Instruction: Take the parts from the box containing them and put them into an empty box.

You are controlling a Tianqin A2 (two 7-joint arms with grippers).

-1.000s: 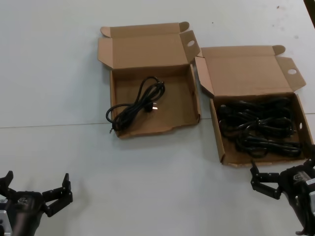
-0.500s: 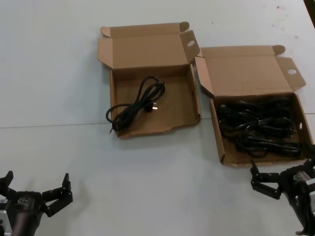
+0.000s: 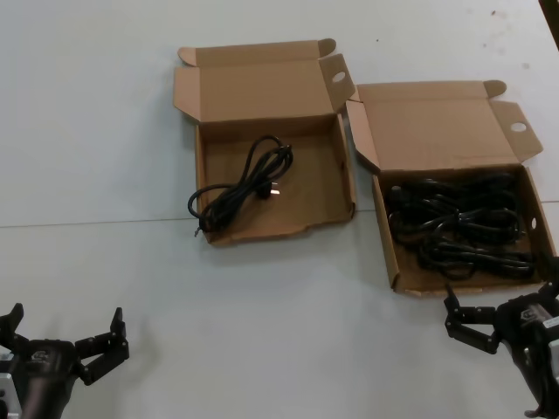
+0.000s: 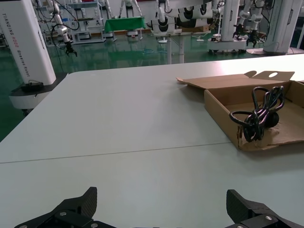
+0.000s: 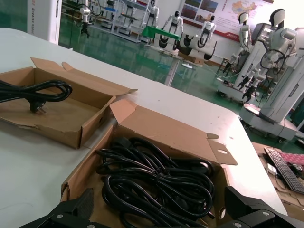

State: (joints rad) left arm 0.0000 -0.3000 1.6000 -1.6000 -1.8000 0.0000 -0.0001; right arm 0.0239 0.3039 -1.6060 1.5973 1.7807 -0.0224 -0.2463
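Note:
The box with the straight front wall [image 3: 385,236] lies at the right with its lid open and holds several bundled black power cords [image 3: 458,231]. The box with the ragged, wavy front wall [image 3: 279,231] lies left of it, lid open, with one black cord [image 3: 244,185] inside; a loop of that cord hangs over its front left corner. My right gripper [image 3: 502,301] is open, just in front of the full box; in the right wrist view it [image 5: 159,199] frames the cords [image 5: 156,178]. My left gripper [image 3: 61,336] is open and empty at the near left, far from both boxes.
The white table [image 3: 279,332] has a seam line running across it in front of the left box. In the left wrist view the ragged box [image 4: 223,109] and its cord [image 4: 259,118] lie far off. Other robots and stands are beyond the table.

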